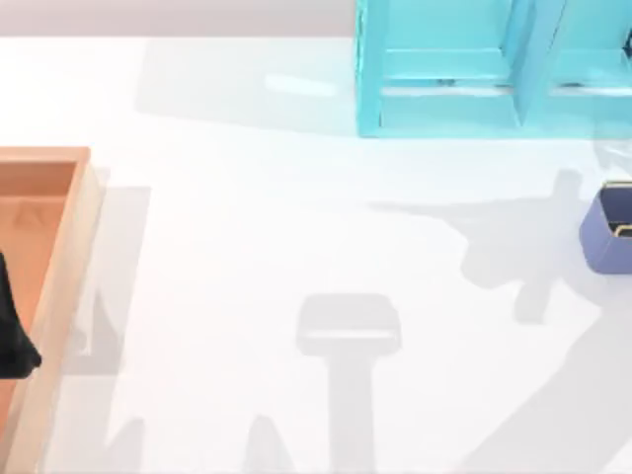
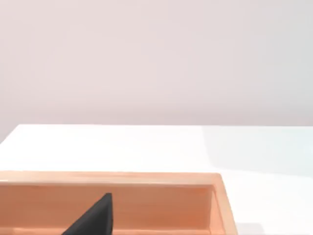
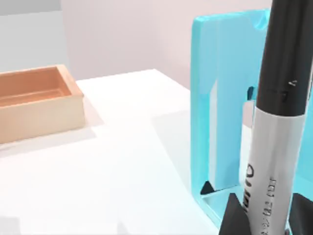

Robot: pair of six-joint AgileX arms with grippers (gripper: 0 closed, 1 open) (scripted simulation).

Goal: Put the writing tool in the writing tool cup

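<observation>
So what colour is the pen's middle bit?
Grey-white with black lettering on the pen, best seen in the right wrist view.

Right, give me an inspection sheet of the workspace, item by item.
Surface: white table, shadows across it.
Job's things: marker pen upright, clamped between the right gripper fingers beside the shelf; blue cup at the table's right edge, nothing seen inside.
Clutter: turquoise shelf at the back right; wooden tray at the left edge.
Grippers: right gripper shut on the pen; left gripper over the tray, a dark tip visible.
Cables: nothing seen.
Surroundings: plain pale wall.
</observation>
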